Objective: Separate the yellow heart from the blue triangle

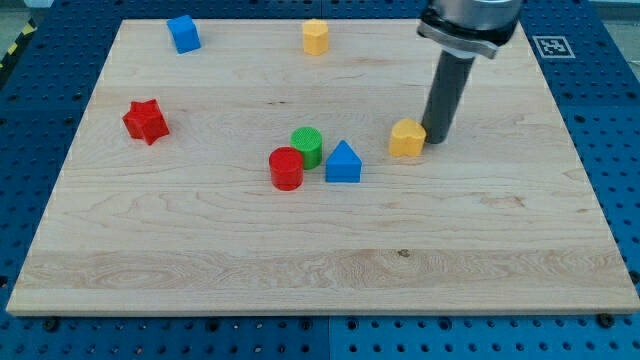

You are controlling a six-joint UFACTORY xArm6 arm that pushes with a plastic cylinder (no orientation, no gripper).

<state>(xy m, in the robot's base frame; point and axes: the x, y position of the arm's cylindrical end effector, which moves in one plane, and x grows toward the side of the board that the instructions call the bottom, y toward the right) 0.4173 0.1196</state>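
1. The surface [320, 250] is a pale wooden board with visible grain, lying on a blue perforated base [620, 150].
2. The arm's grey housing [470, 25] is cut off by the view's top; a straight dark rod descends from it.
3. The end effector is that bare rod with nothing to open or close, and it holds nothing; my tip [437, 138] touches the surface just beside the yellow heart [407, 138], on the heart's right in the view.
4. The blue triangle [343, 162] sits near the heart, to the view's left, apart from it.
5. The red cylinder [286, 168] and ribbed green cylinder [307, 147] stand together just left of the triangle.
6. The red star [146, 121] lies at the left; the blue block [184, 33] and a second yellow block [316, 36] lie near the top, their shapes hard to make out.
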